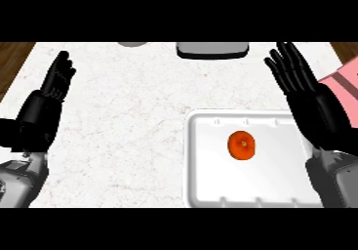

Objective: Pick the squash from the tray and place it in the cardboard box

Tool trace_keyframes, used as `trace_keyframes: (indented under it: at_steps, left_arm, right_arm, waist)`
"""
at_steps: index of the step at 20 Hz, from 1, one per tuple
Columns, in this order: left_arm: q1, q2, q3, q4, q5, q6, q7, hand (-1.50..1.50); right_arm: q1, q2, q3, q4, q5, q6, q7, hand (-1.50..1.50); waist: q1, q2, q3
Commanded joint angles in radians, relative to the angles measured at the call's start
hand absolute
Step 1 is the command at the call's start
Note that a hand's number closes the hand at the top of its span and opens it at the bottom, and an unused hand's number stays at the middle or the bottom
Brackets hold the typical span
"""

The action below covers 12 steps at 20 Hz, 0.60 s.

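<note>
One orange squash point(242, 145) lies mid-tray point(210, 161), at the counter's point(124, 122) lower right, apart from both hands. Left hand point(48, 97) shows at the left, open, fingers straight and up, well apart from the tray. Right hand point(300, 80) is open too, fingers straight, at the tray's right edge, just beside the pink box point(347, 80).

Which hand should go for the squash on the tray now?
Right. The right hand is open at the right edge of the tray, near the squash; the left hand is far across the counter.
</note>
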Motion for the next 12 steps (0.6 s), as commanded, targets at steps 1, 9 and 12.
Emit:
trace_keyframes:
  at_steps: [1,9,12]
  left_arm:
    - [0.025,-0.016,-0.009,-0.001,-0.043,-0.047,-0.034,0.00]
    - [0.049,0.059,-0.053,0.031,0.024,-0.240,-0.139,0.00]
    - [0.029,0.040,-0.054,0.081,0.007,-0.257,-0.165,0.00]
  right_arm:
    - [-0.021,-0.024,-0.064,0.039,-0.012,0.055,-0.020,-1.50]
    - [-0.038,-0.420,-0.231,0.199,0.062,0.355,-0.139,-1.50]
    - [-0.016,-0.370,-0.189,0.295,0.204,0.368,-0.411,-1.50]
  waist:
    - [0.006,-0.012,-0.013]
    - [0.013,-0.001,-0.012]
    - [0.017,-0.003,-0.011]
